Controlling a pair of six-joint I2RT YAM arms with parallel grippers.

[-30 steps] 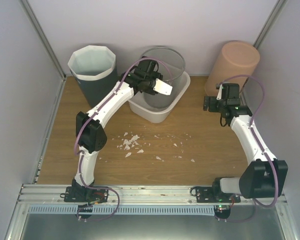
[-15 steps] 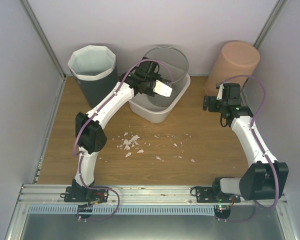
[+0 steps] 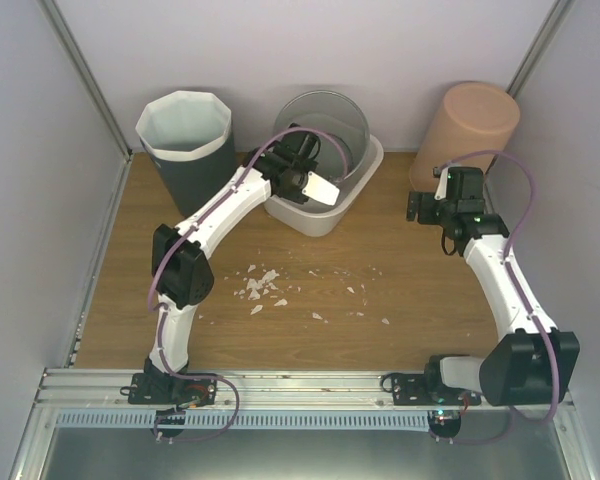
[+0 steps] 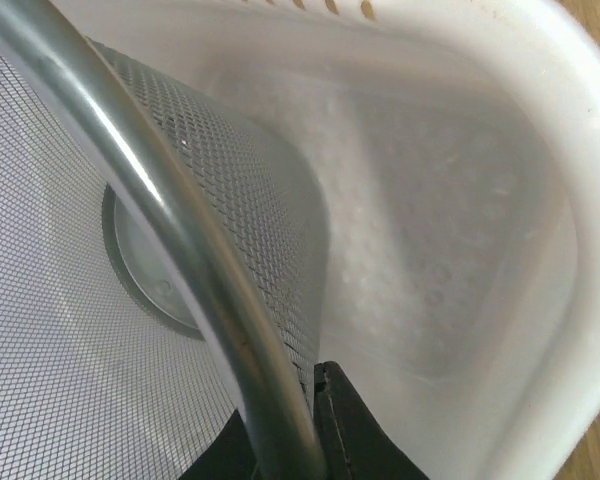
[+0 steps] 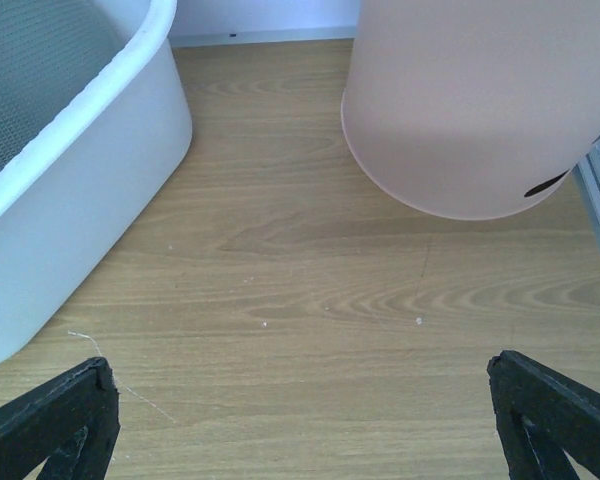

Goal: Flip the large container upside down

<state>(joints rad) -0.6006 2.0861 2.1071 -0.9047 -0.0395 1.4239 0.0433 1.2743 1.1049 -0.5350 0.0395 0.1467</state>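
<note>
A silver wire-mesh bin [image 3: 325, 125] stands tilted inside a white plastic tub [image 3: 330, 217] at the back centre. My left gripper [image 3: 307, 180] is shut on the mesh bin's metal rim [image 4: 170, 240], with one black finger [image 4: 355, 435] outside the mesh and the other inside. The tub's inner wall [image 4: 500, 230] shows to the right in the left wrist view. My right gripper [image 5: 305, 425] is open and empty, well above bare wood between the tub [image 5: 70, 200] and a peach bin [image 5: 470, 100].
The peach bin [image 3: 477, 125] stands upside down at the back right. A dark bin with a white liner [image 3: 185, 140] stands at the back left. White scraps [image 3: 260, 285] lie scattered mid-table. Side walls close in left and right.
My left gripper has closed on the mesh bin's rim. The white tub has shifted a little toward the back. The right arm has barely moved.
</note>
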